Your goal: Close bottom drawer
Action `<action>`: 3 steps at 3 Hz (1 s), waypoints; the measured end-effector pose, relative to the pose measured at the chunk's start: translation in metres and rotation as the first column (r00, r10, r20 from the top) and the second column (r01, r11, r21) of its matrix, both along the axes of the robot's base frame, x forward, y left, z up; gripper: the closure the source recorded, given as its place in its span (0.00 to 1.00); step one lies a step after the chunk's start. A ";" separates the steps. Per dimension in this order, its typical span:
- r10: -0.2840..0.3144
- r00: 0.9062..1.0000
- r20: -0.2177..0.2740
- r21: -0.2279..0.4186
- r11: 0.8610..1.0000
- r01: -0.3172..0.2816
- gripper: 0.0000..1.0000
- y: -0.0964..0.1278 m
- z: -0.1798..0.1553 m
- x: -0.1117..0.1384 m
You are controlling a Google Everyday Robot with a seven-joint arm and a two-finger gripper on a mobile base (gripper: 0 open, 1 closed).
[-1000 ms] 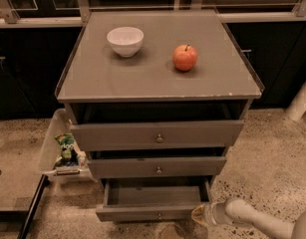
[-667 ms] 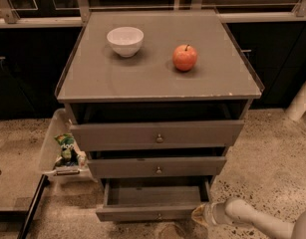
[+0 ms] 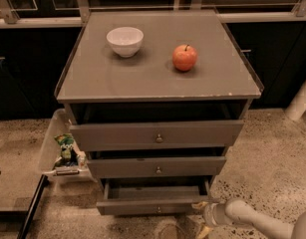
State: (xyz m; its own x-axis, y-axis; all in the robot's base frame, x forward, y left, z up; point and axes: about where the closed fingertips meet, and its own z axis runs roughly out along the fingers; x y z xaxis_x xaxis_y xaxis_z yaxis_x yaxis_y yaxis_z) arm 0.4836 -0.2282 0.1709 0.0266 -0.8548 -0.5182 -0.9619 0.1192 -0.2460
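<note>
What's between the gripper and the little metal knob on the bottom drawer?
In the camera view, only bare front panel of the shallow grey wooden bottom drawer. The robot's two-finger gripper sits by its right end, the round metal knob mid-panel.

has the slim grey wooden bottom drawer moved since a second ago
Yes: the bottom drawer sticks out slightly less far past the grey middle drawer front; the gripper stays at its right front corner.
</note>
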 end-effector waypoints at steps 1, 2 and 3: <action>0.000 1.000 0.000 0.000 1.000 0.000 0.19 -0.001 0.000 -0.002; 0.017 1.000 0.025 -0.018 1.000 -0.016 0.42 0.003 -0.010 0.035; 0.052 0.998 0.018 -0.050 0.997 -0.051 0.66 0.011 -0.035 0.072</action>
State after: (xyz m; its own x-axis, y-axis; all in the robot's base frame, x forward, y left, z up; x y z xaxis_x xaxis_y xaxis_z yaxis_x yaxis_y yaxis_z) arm 0.5553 -0.2172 0.1358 0.0808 -0.8765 -0.4746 -0.9614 0.0570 -0.2690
